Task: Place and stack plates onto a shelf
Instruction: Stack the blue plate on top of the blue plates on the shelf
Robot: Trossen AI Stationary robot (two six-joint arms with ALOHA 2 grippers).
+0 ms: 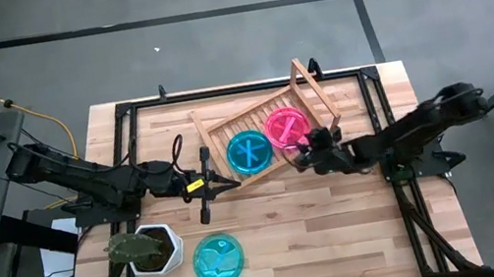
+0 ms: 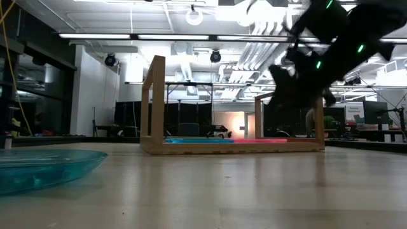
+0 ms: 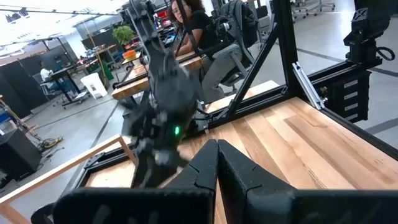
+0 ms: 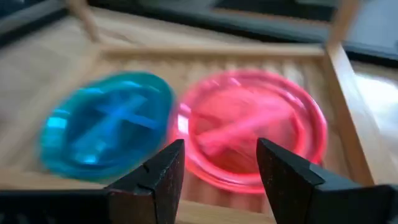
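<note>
Just ahead of the right gripper (image 4: 220, 163), whose fingers are held apart and empty, 1 pink plate (image 4: 252, 127) is seen lying on the shelf (image 1: 221, 126) beside 1 teal plate (image 4: 106, 124); the left gripper (image 1: 203, 187) is kept closed nearby.

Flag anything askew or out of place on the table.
The shelf sits askew, turned at an angle to the table's edges. One teal plate lies off it on the table beside the plant pot; the shelf holds one teal and one pink. Nothing spilled or broken.

Glossy translucent plastic plates (image 4: 249, 127), pink and teal, on pale slatted wooden shelf (image 1: 225, 125); matt butcher-block wood counter (image 1: 340, 223).
</note>
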